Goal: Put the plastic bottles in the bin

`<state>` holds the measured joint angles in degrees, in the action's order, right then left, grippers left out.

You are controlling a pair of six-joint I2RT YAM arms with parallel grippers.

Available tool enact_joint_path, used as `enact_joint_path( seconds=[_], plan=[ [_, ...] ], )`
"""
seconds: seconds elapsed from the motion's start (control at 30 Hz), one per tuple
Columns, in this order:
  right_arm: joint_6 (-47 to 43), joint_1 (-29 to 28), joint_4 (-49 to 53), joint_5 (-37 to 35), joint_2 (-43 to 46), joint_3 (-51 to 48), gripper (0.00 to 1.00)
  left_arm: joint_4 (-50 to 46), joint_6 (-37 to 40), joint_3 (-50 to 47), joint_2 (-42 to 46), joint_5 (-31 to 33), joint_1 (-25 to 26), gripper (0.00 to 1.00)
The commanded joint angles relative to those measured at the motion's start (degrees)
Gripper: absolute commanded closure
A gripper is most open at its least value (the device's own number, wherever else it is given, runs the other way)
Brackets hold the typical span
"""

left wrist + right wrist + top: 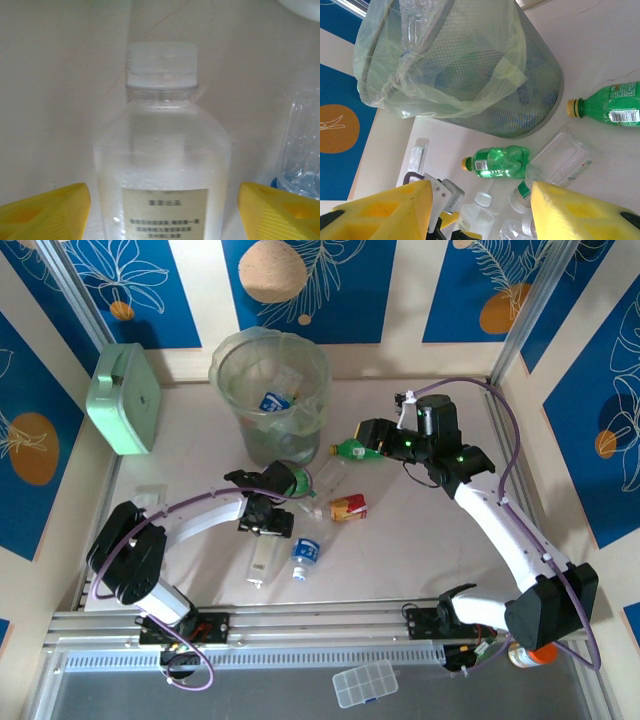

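The bin stands at the far side of the table, its clear liner folded over the rim, with a blue-labelled bottle already lying inside. In front of the bin, the left end effector is spread wide, and a clear white-capped bottle lies between its yellow fingers (whether they touch it, I cannot tell). To the right of the bin, the right end effector is likewise spread apart and holds nothing. A crumpled green bottle and a flattened clear bottle lie just beside the bin's base. A second green bottle lies further right of the bin, and a red-and-yellow container lies in front of it.
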<state>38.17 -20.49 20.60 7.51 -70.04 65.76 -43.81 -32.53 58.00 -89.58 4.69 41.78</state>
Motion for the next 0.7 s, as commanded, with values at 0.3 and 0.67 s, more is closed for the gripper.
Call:
enact_joint_path(
  seconds=[0.3,0.67],
  plan=[
    [-0.56,-0.36,-0.74,0.29,0.87,-1.16,0.45,1.32,-2.01,-1.66,-2.10,-0.23,1.19,0.31],
    [-0.63,-0.56,-0.74,0.49,1.26,-0.98,0.45,2.10,-2.01,-2.54,-1.43,0.85,2.10,0.36]
  ],
)
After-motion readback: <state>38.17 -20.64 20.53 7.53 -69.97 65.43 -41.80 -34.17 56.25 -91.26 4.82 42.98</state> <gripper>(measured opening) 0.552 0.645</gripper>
